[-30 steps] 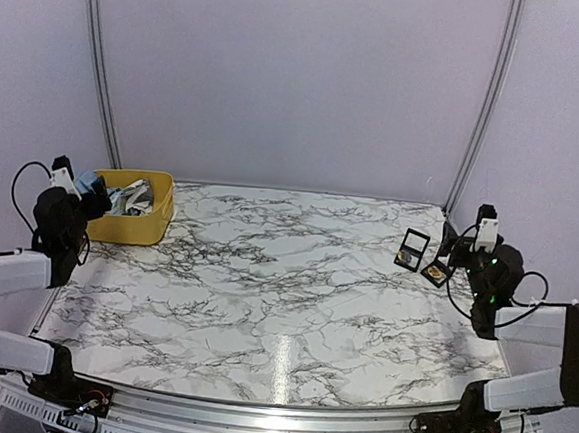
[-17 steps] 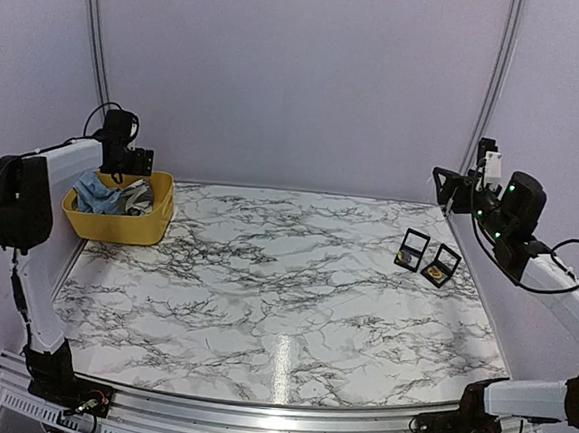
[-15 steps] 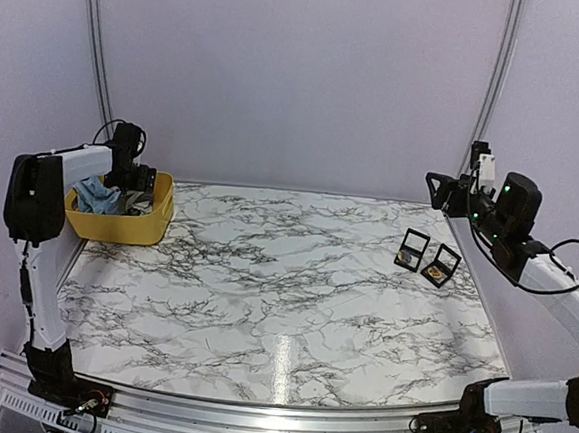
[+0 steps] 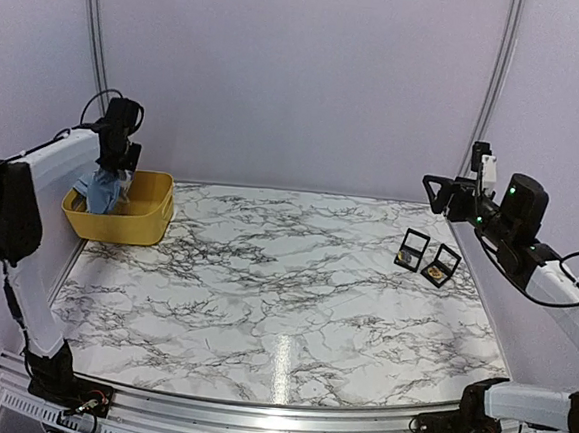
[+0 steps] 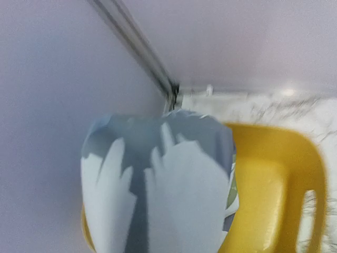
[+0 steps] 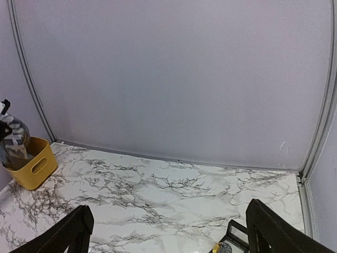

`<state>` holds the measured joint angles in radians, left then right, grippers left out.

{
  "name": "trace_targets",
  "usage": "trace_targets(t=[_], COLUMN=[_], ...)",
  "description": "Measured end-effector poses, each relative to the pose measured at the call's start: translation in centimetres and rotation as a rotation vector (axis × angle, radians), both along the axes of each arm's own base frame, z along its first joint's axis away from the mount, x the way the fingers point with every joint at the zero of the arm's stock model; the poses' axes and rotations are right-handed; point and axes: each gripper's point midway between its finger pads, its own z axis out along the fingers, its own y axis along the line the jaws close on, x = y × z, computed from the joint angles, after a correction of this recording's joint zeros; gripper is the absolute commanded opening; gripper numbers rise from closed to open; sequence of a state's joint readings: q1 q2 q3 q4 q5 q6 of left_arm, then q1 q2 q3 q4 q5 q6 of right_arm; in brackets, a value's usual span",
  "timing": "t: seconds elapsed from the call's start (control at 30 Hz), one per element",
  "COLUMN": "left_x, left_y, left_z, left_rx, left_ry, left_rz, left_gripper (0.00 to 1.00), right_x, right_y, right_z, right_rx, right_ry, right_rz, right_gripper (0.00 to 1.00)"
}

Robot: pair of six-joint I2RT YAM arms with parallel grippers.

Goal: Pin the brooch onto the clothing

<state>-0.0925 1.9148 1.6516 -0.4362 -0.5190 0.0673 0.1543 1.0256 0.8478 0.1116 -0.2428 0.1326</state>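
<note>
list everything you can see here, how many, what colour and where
table: one, white marble with grey veins, under everything
basket: one, yellow, far left corner of the table
T-shirt: one, light blue, hanging with its lower end in the basket
boxes: two, black, open, side by side near the table's right edge, a small round piece in each
left gripper: one, black, shut on the T-shirt above the basket
right gripper: one, black, open, empty, in the air near the far right corner
</note>
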Motion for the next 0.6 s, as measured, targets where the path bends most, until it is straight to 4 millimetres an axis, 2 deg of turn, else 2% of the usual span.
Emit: trace_targets(t=[0.07,0.1,0.17,0.2,0.27,0.3,0.33,0.37,0.43,0.5,0.6], left_x=[-1.1,-2.2,-5.9,-8.4,-13.4,-15.7,-18.0,-19.4,-20.9,-21.6,-21.3], left_y=[-3.5,-6.3,-14.2,-18.3,-24.9,-27.2,-29.1,-30.1,-31.4,-32.8,-35.1], left_z=[8.2,12.5,20.1,23.1,26.5,27.7,28.4,28.5,27.5,24.8,18.0], left_rx=[0.030,0.041,0.027,0.000,-0.075,-0.118,-0.160,-0.189,-0.240,-0.287,-0.343], left_ry=[-0.167,-0.259,-0.428,-0.497,-0.581,-0.609,-0.628,-0.631,-0.605,-0.533,-0.351], left_rz=[-0.096,-0.174,-0.397,-0.529,-0.778,-0.891,-1.000,-1.073,-1.168,-1.242,-1.299], left_gripper=[0.00,0.00,0.00,0.00,0.00,0.00,0.00,0.00,0.00,0.00,0.00], right_x=[-0.1,-0.1,-0.1,0.0,0.1,0.1,0.1,0.1,-0.1,-0.2,-0.1], right_y=[0.2,0.3,0.6,0.9,1.4,1.6,1.9,2.1,2.5,2.8,3.1], right_z=[0.3,0.3,0.4,0.4,0.6,0.8,1.0,1.2,1.5,1.6,0.9], right_rx=[0.010,0.018,0.030,0.036,0.047,0.052,0.057,0.060,0.063,0.066,0.063], right_ry=[-0.003,-0.001,0.004,0.008,0.011,0.011,0.010,0.009,0.005,0.005,0.028], right_rz=[0.010,0.018,0.034,0.045,0.067,0.078,0.091,0.100,0.119,0.134,0.144], right_gripper=[0.96,0.96,0.96,0.96,0.96,0.96,0.96,0.96,0.96,0.96,0.94])
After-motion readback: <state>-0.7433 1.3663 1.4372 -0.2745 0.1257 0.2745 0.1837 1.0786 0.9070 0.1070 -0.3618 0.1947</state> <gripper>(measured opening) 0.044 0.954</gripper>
